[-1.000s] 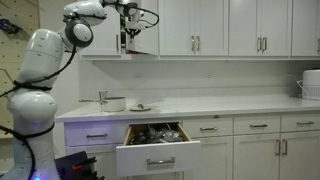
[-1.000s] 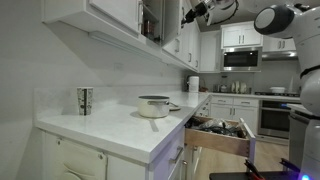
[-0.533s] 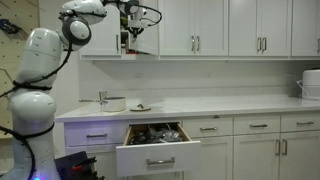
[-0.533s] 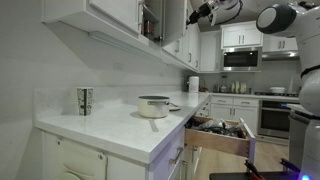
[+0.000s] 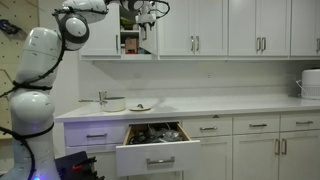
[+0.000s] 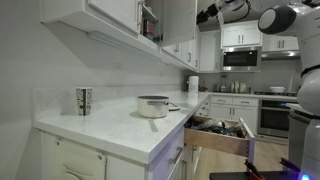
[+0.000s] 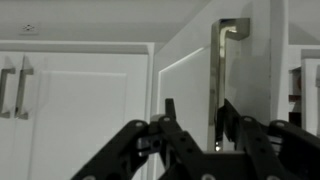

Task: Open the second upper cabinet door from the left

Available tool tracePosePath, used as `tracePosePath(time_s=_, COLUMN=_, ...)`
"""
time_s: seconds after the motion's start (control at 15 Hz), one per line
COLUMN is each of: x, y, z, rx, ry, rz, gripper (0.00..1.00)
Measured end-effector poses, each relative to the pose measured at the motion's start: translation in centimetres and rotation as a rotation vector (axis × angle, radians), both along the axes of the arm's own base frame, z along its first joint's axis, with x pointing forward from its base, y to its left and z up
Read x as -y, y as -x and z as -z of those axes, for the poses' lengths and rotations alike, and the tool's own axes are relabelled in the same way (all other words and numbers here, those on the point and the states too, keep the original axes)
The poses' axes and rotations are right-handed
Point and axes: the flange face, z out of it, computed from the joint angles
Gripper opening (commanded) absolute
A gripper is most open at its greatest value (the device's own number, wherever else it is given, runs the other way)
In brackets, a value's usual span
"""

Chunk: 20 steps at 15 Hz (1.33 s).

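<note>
The second upper cabinet door [image 7: 185, 90] is white with a slim vertical silver bar handle [image 7: 215, 80] and stands swung open. In the wrist view the handle sits between the fingers of my gripper [image 7: 198, 115], close to the right finger, and the fingers are spread apart. In both exterior views my gripper [image 5: 147, 12] [image 6: 210, 12] is up high at the door's free edge. The open cabinet [image 5: 130, 42] shows shelves with items inside. The door [image 6: 180, 28] juts out from the cabinet row.
A lower drawer [image 5: 150, 152] full of utensils stands pulled out below the counter. A pot [image 5: 115, 103] and a small plate sit on the counter, with a cup [image 6: 85, 100] at the far end. A microwave [image 6: 240, 57] is across the room.
My gripper has moved outward from the cabinet front and slightly up. The door has swung further open, showing more of the shelves.
</note>
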Motion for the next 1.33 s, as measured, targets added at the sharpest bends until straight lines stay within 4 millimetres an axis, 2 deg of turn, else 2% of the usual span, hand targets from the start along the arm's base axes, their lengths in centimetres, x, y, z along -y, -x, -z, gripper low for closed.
tracePosePath(time_s=0.13, x=1.1, y=-0.3, z=-1.0, rx=0.074, ry=-0.024, rz=0.075, gripper=0.94)
tracePosePath(time_s=0.27, x=2.3, y=-0.7, z=-1.5, rx=0.14, ry=-0.042, rz=0.151, gripper=1.0)
tracePosePath(time_s=0.53, x=2.3, y=-1.1, z=-1.0, rx=0.159, ry=-0.061, rz=0.184, gripper=1.0)
tracePosePath(time_s=1.13, x=1.4, y=0.4, z=-1.1, rx=0.153, ry=-0.062, rz=0.233, gripper=1.0)
tracePosePath(time_s=1.33, x=1.9, y=0.7, z=-0.7, rx=0.156, ry=-0.099, rz=0.27, gripper=1.0)
